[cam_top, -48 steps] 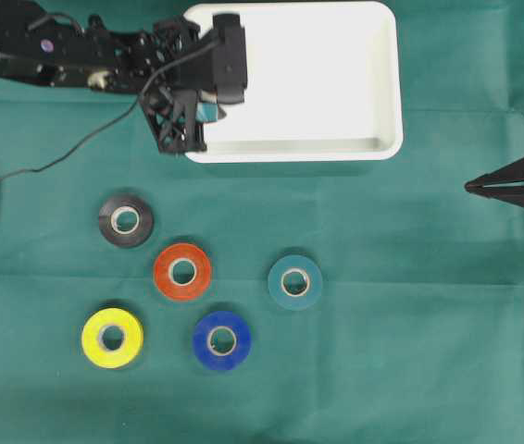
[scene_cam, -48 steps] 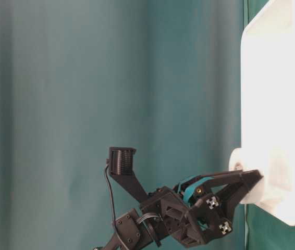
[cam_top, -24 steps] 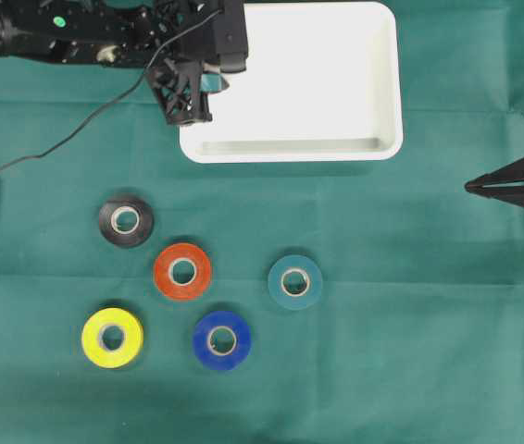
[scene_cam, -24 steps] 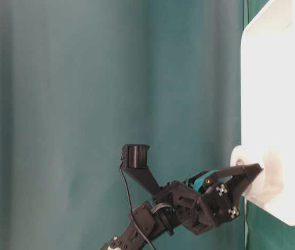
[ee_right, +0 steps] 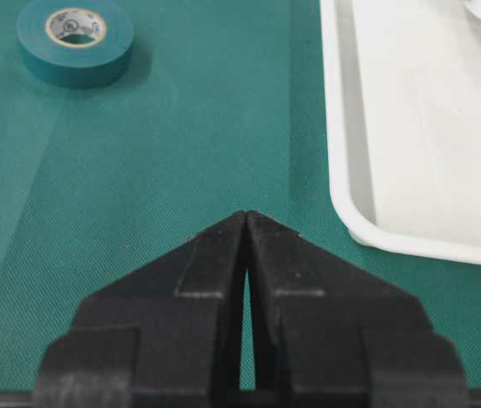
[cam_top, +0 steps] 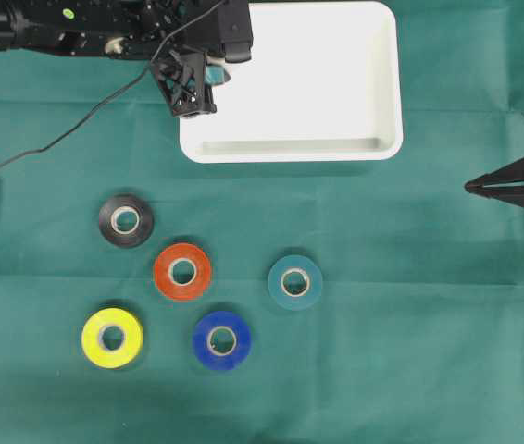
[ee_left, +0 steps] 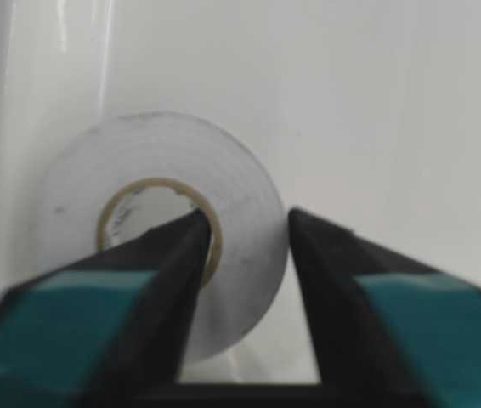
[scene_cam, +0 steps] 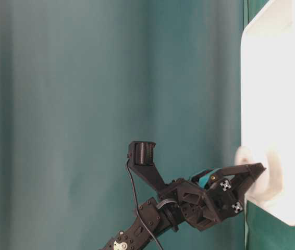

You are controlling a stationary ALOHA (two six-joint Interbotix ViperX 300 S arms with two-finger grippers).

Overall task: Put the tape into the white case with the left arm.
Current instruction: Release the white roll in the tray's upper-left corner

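A white tape roll (ee_left: pixel 164 153) lies inside the white case (cam_top: pixel 336 148) at its left end. The left gripper (ee_left: pixel 245 217), with teal bands, hovers over that spot (cam_top: pixel 208 79). One finger sits in the roll's core and the other just outside its rim, parted, with a sliver of gap at the outer finger. From table level the roll (scene_cam: pixel 244 156) rests against the case floor (scene_cam: pixel 272 78) beyond the left gripper's tips (scene_cam: pixel 257 169). The plain black right gripper (cam_top: pixel 470 186) rests at the right edge, shut and empty (ee_right: pixel 246 214).
Several tape rolls lie on the green cloth below the case: black (cam_top: pixel 126 220), orange (cam_top: pixel 182 271), teal (cam_top: pixel 294 281), blue (cam_top: pixel 221 339) and yellow (cam_top: pixel 111 337). A loose black cable (cam_top: pixel 68 139) trails left from the left arm.
The left arm moved along the case's left end with the white roll. Its fingers, shut on the roll before, have now parted, and the roll sits lower in the case.
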